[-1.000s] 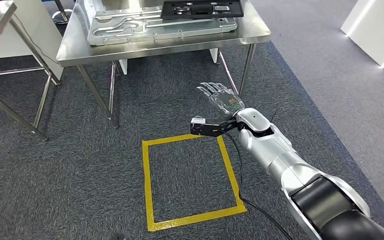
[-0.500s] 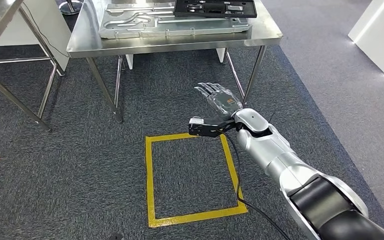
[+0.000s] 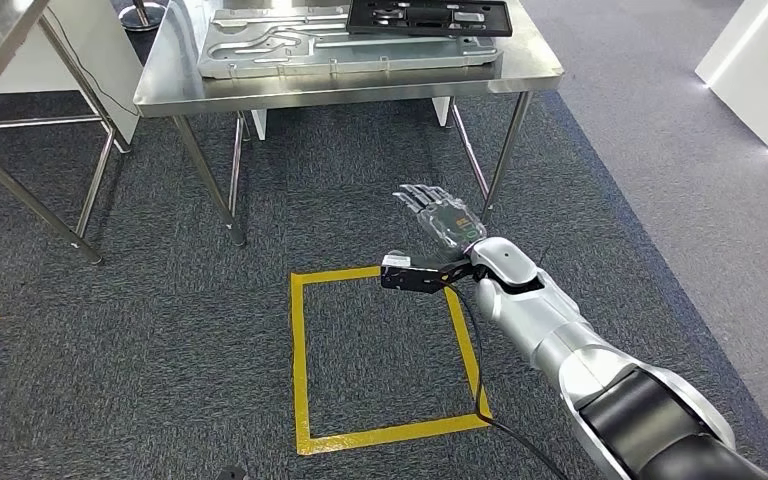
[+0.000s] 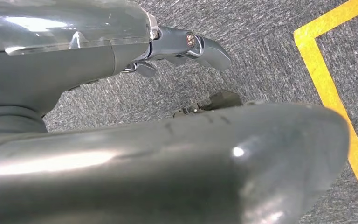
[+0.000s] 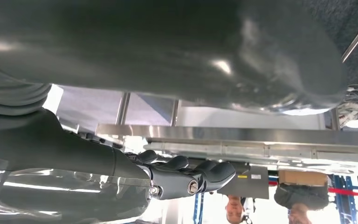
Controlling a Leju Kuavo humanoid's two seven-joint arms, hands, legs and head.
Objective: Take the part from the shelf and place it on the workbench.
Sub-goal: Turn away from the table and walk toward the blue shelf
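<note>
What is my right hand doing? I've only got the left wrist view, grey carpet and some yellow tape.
Observer: The right hand is raised over the grey carpet, fingers spread, holding nothing.
Operator: Where's the workbench?
Observer: The stainless steel workbench stands ahead of that hand, beyond the yellow tape square.
Operator: Anything on it?
Observer: A grooved silver metal plate and a flat black tray at its far side.

Looks like an industrial workshop or robot test floor: grey carpet (image 3: 160, 330) marked with yellow tape squares (image 3: 300, 380), a stainless steel surface (image 3: 160, 95) on thin metal legs carrying a machined metal plate (image 3: 260, 50) and a black parts tray (image 3: 430, 15).
</note>
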